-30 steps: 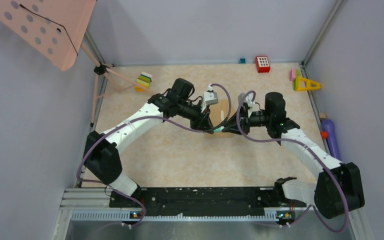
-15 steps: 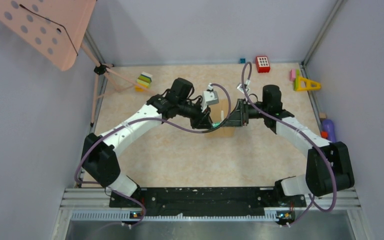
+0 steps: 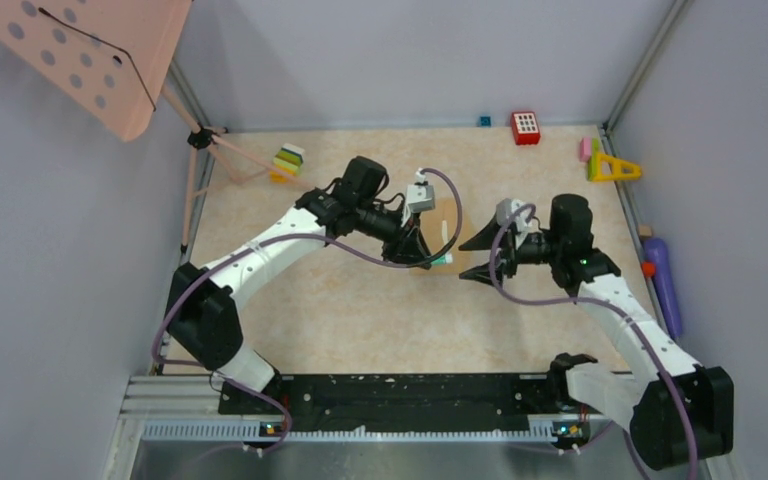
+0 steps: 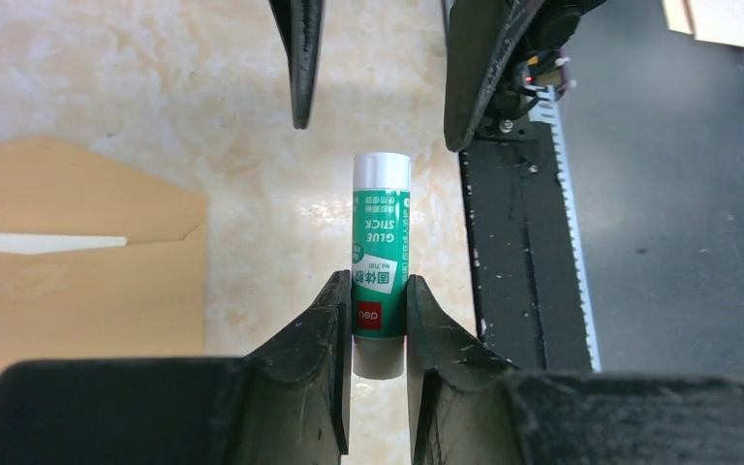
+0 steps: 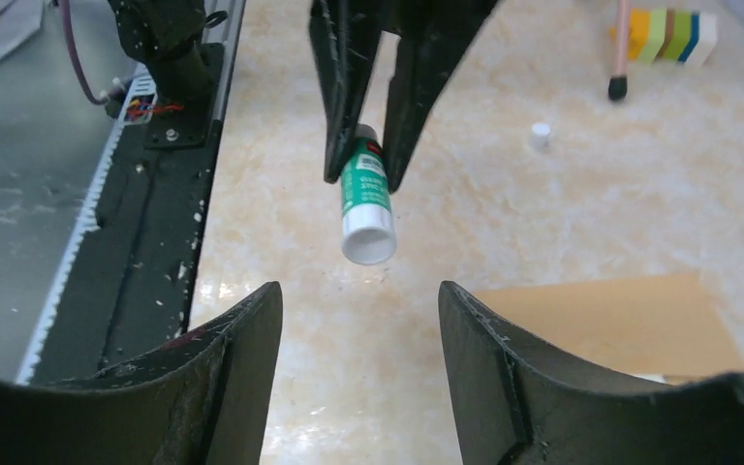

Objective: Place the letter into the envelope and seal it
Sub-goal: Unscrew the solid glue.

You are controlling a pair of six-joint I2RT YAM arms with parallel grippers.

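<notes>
Envelope (image 4: 77, 291): lies flat on the table (image 4: 107, 77), just beside the left gripper; thin kraft paper, light and floppy, probably best pinched at the flap edge.
Right gripper (image 5: 358, 300): jaws apart, empty, facing the stick's white end.
Left gripper (image 4: 378, 291): clamped on the stick's lower body.
Glue stick (image 4: 380, 223): rigid, smooth, light; may slip.

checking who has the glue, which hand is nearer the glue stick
Left. The left hand is clamped around the glue stick at its base; the right hand sits open just beyond its white tip, not touching.
</notes>
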